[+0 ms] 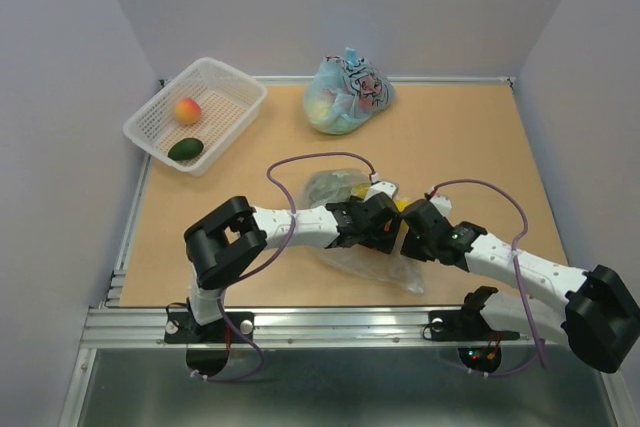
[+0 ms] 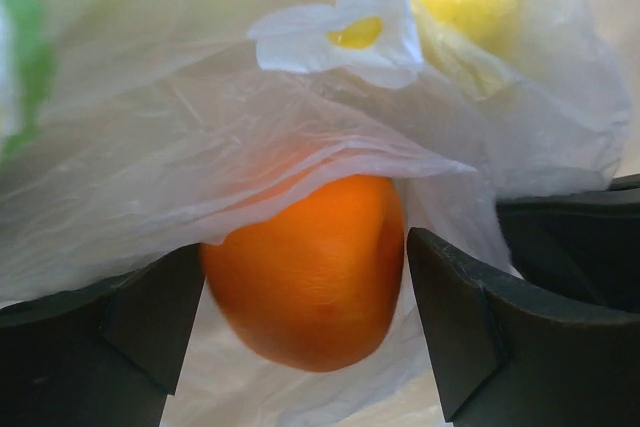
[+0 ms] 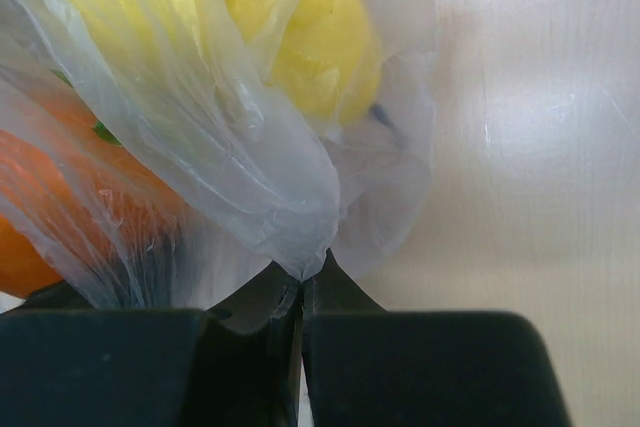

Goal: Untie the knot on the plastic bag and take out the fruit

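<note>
Left wrist view: the orange [image 2: 310, 247], half covered by the plastic bag [image 2: 200, 147], sits between the widely spread fingers of the left end effector [image 2: 305, 287]. The right end effector [image 3: 302, 292] is pinched tight on a fold of the bag beside a lemon [image 3: 320, 47]. The bag lies mid-surface [image 1: 200, 247], toward the near edge.

Two arms noted: white tubular links [image 1: 300, 220] joined by bulky black joint housings [image 1: 225, 242]. Thin purple cables [image 1: 318, 156] looped over each. Matte black wedge-shaped fingers [image 2: 455, 332] seen. Red and green lights [image 1: 476, 355] at right base.
</note>
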Robot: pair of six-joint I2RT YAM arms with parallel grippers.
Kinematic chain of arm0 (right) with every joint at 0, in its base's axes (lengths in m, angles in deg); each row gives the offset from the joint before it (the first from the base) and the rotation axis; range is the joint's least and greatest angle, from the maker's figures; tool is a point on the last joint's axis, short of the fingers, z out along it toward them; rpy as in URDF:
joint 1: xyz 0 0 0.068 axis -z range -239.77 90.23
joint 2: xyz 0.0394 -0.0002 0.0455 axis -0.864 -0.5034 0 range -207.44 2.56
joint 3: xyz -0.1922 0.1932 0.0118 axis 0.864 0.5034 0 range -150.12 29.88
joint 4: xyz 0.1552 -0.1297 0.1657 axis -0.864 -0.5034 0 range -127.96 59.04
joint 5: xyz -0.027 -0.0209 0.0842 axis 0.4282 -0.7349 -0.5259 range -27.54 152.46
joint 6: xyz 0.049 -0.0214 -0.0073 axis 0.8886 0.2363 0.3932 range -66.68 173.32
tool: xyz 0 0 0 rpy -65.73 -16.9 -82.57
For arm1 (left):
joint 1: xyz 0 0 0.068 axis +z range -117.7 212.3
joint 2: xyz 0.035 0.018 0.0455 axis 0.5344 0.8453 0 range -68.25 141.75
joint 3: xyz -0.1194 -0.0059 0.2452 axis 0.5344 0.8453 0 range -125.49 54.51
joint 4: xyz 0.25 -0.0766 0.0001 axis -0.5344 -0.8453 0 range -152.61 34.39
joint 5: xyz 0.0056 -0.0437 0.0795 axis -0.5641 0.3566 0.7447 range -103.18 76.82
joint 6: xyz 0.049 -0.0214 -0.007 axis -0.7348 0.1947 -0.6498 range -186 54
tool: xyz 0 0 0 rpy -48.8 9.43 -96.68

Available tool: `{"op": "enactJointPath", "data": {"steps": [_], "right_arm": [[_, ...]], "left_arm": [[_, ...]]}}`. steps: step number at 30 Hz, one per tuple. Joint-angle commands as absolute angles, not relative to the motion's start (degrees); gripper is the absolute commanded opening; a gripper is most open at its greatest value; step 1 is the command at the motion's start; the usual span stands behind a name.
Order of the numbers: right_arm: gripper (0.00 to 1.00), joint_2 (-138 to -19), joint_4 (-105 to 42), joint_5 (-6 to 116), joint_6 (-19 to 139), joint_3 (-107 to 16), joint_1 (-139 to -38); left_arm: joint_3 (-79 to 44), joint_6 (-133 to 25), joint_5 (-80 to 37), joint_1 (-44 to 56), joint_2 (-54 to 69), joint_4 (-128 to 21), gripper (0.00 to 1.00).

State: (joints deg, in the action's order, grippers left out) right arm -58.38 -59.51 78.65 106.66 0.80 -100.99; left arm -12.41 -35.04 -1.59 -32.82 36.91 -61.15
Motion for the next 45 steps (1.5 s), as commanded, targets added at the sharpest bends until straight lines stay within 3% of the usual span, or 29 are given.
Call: {"op": "enactJointPath", "data": {"steps": [1, 5, 11, 16, 22, 25, 29, 30, 37, 41, 45], "right_arm": [[0.01, -58.69, -56.89, 78.63, 105.44, 1.84, -100.73], [0.01, -59.05, -56.45, 78.63, 105.09, 1.66, -100.73], [0.01, -59.22, -56.36, 79.42, 104.65, 1.14, -100.82], [0.01, -59.31, -56.36, 79.86, 104.21, 0.44, -100.73], [0.01, -59.92, -56.36, 80.30, 103.77, -0.53, -100.73], [0.01, -60.36, -56.45, 80.30, 103.15, -1.32, -100.64], [0.01, -61.15, -56.45, 80.13, 101.22, -3.51, -100.73], [0.01, -61.42, -56.45, 80.04, 100.17, -4.04, -100.73], [0.01, -62.65, -56.45, 78.55, 94.20, -8.79, -100.73], [0.01, -62.65, -56.45, 77.49, 90.77, -10.90, -100.73], [0.01, -62.65, -56.62, 77.14, 88.13, -11.87, -100.73]], "left_arm": [[-13.96, -34.44, -3.34, -32.65, 37.57, -61.77, 0.92], [-13.26, -34.00, -1.24, -32.65, 36.69, -63.08, 0.88], [-13.61, -34.18, 1.23, -32.56, 28.89, -65.80, 0.60], [-15.98, -36.81, 0.88, -31.51, 21.58, -69.50, 0.55], [-17.56, -41.56, -6.75, -24.65, 8.93, -68.62, 0.55], [-17.65, -41.65, -10.45, -14.40, 3.48, -67.66, 0.55], [-18.09, -43.76, -6.77, 0.37, 1.53, -68.62, 0.55], [-18.09, -43.76, -6.42, 7.27, 2.05, -68.53, 0.56], [-23.62, -42.71, -3.78, 27.96, 15.40, -65.72, 0.63], [-31.17, -42.35, -3.43, 33.34, 25.95, -65.98, 0.71], [-40.49, -43.32, -1.58, 35.11, 36.06, -67.73, 0.88]]}}
